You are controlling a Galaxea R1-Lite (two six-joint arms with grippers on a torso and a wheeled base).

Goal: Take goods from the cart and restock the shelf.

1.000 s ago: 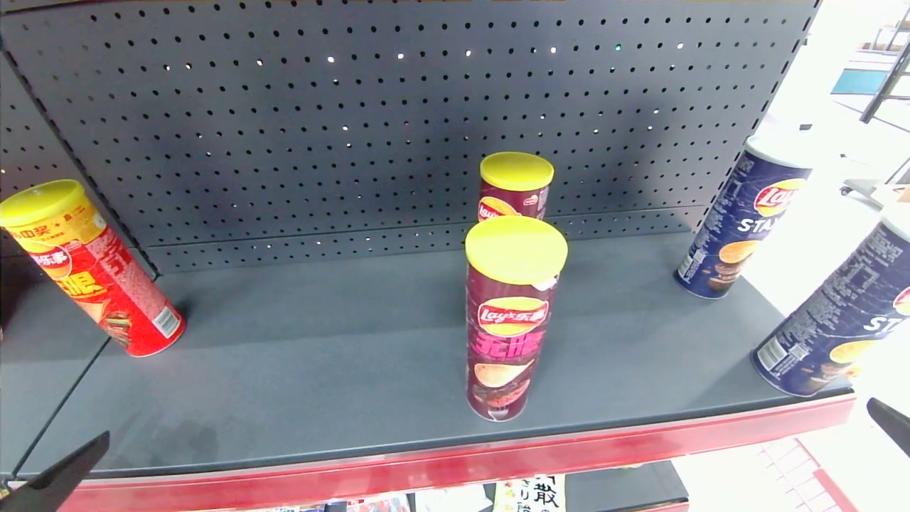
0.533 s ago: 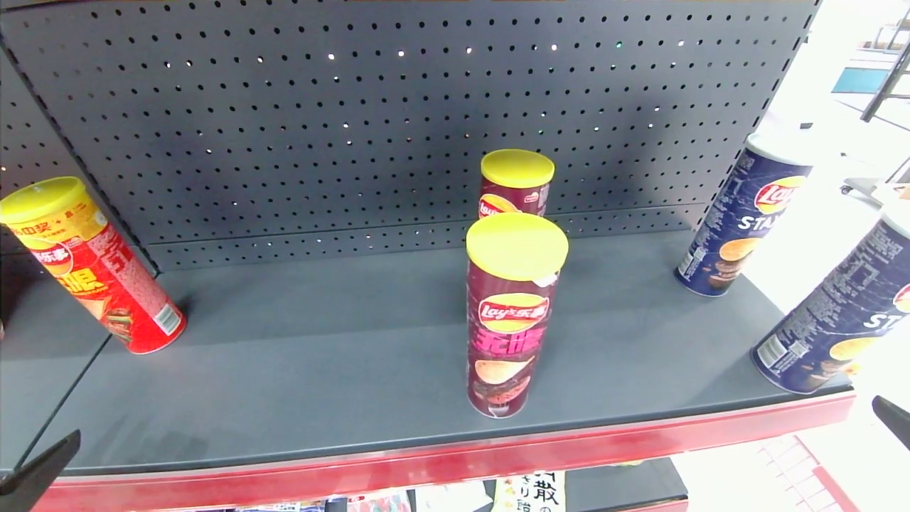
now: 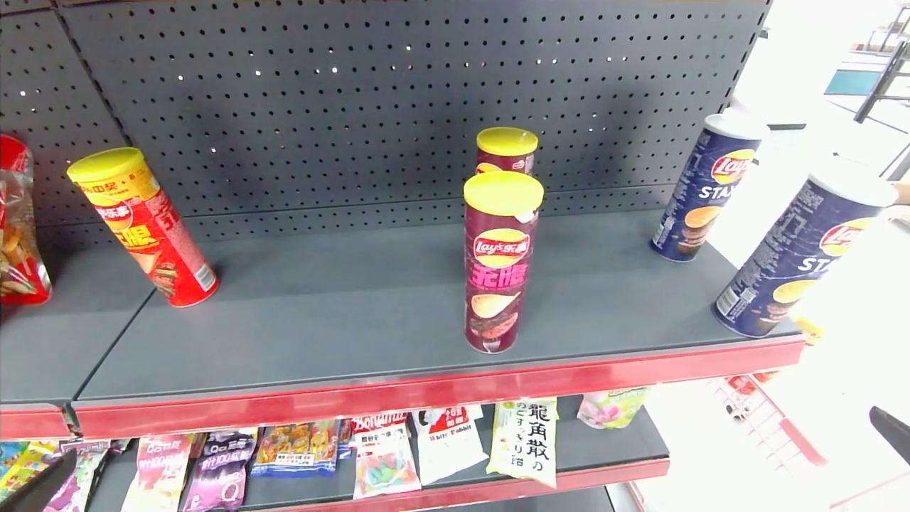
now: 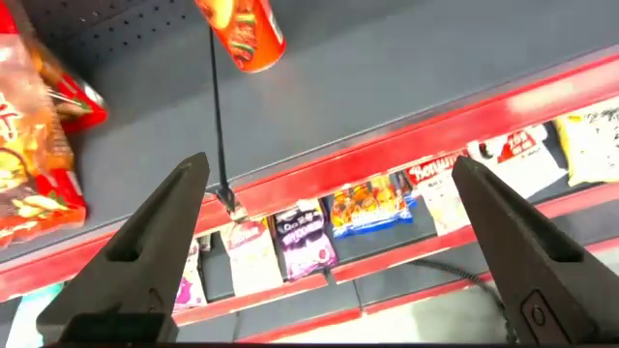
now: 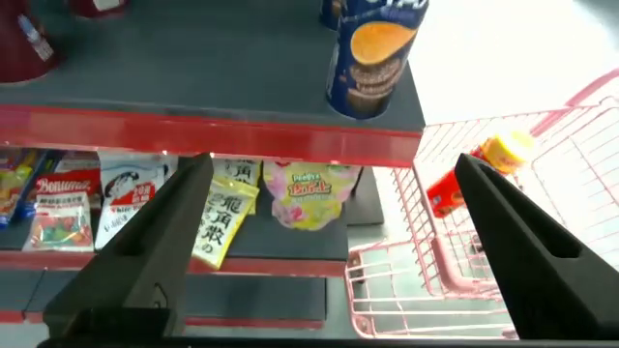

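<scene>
Two maroon chip cans with yellow lids stand mid-shelf, one in front of the other. A red can stands at the left and two blue cans at the right of the grey shelf. My left gripper is open and empty, below the shelf's red front edge near the red can. My right gripper is open and empty, below the front blue can. The pink wire cart holds a red and yellow item.
A perforated back panel closes the shelf behind. A snack bag stands at the far left. Several snack packets lie along the lower shelf. The cart sits low at the right, beside the shelf end.
The whole head view has shifted: the shelf now sits farther off and the lower shelf has come into sight. The cans keep their places. Both finger tips show lower in the corners.
</scene>
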